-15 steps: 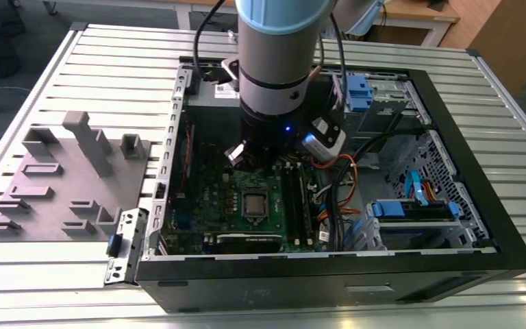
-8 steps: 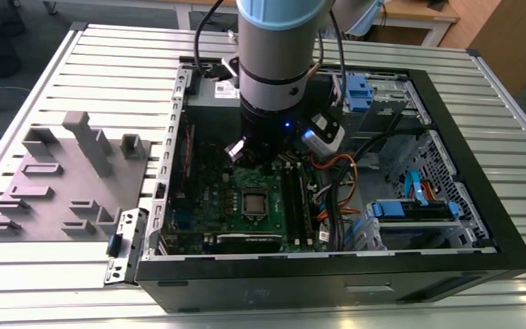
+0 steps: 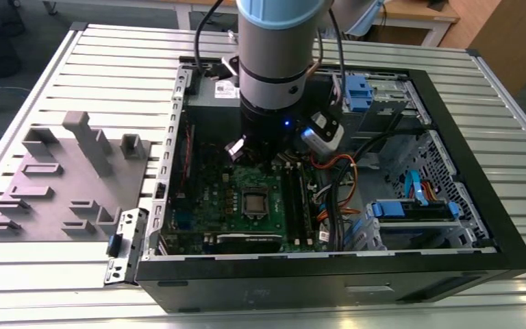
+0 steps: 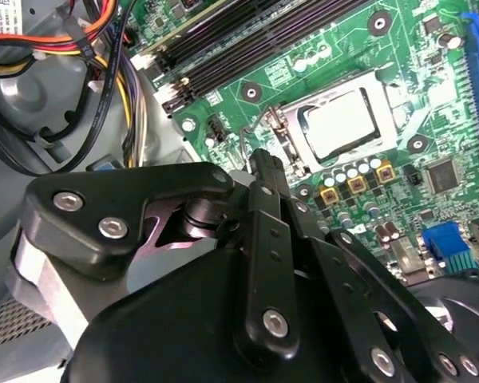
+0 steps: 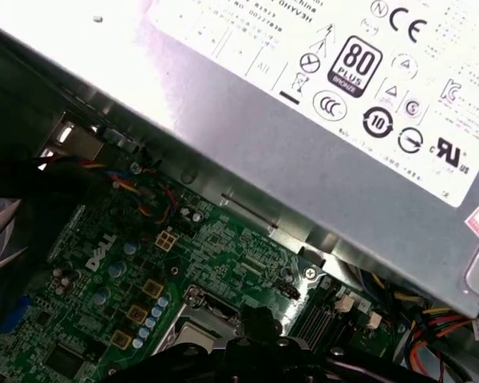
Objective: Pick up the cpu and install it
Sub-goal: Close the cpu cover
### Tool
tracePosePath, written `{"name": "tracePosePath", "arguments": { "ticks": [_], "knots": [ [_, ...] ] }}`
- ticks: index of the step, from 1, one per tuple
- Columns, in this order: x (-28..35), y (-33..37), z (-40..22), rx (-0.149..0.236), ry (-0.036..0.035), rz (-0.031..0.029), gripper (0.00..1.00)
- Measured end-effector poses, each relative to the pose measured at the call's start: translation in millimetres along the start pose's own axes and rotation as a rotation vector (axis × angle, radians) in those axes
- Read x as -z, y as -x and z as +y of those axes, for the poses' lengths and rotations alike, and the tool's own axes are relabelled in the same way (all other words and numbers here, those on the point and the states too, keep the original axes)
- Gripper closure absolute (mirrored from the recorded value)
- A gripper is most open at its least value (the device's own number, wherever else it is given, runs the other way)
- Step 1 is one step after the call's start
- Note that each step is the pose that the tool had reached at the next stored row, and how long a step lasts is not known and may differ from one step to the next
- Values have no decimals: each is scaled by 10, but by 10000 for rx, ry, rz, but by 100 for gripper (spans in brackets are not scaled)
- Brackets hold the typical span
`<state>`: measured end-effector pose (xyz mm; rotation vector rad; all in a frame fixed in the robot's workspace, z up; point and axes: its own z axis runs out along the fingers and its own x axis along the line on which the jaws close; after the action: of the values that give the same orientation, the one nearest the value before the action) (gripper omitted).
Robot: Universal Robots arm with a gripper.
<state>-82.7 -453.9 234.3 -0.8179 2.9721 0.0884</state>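
Cpu point(image 4: 341, 121) seated in socket, clear in second wrist view; jaws closed, empty, above board point(image 3: 244, 185).

The open computer case point(image 3: 336, 264) walls in the green circuit board point(image 3: 235, 199) on all sides, so entry is from above. The arm point(image 3: 277, 75) itself fills the space over the board's far half. Just beside the socket point(image 4: 335, 128), black memory slots point(image 4: 247, 40) rise along one edge, and a bundle of coloured cables point(image 3: 336, 185) crowds beyond them. The grey box with a white label point(image 5: 319, 96) overhangs the board's far edge. The air straight above the socket is free.
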Motion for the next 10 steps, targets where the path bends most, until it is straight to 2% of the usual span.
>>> {"name": "tracePosePath", "arguments": {
  "ticks": [4,10],
  "knots": [
    [-10,20,34,1,3,-7,89],
    [-10,20,35,1,2,-4,89]
  ]
}}
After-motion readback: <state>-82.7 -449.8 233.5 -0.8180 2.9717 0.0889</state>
